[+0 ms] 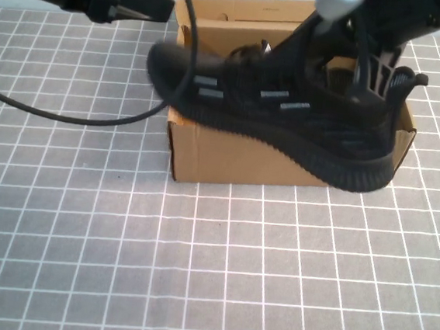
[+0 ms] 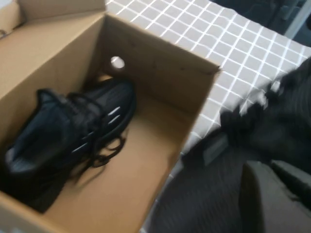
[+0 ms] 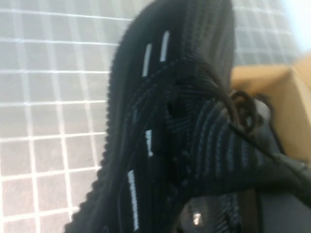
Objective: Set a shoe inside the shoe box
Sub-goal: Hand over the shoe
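Right hand is clenched on the shoe at its tongue, holding it in the air over the near wall of the box, toe toward the robot's left and heel toward its right, the sole tilted and hanging across the box's front edge; the shoe is not yet inside. Left hand is clenched on nothing, held above the bench near the box's left rear corner, with its cable looping down in front of the box. Count: two shoes, one carried and one twin already lying on the box floor against one long wall, below the side hole; one box; two hands. Handling, as judged: the knit upper is soft and will give under the fingers, while the ridged sole is firmer and should keep the shoe's shape; the shoe looks light. The tongue is a sound place to hold, being a thin flap that the fingers can pinch. The free floor beside the twin looks only a little wider than a shoe, so the carried shoe would need to go in lengthwise, parallel to the twin; loose laces could snag on the box wall.
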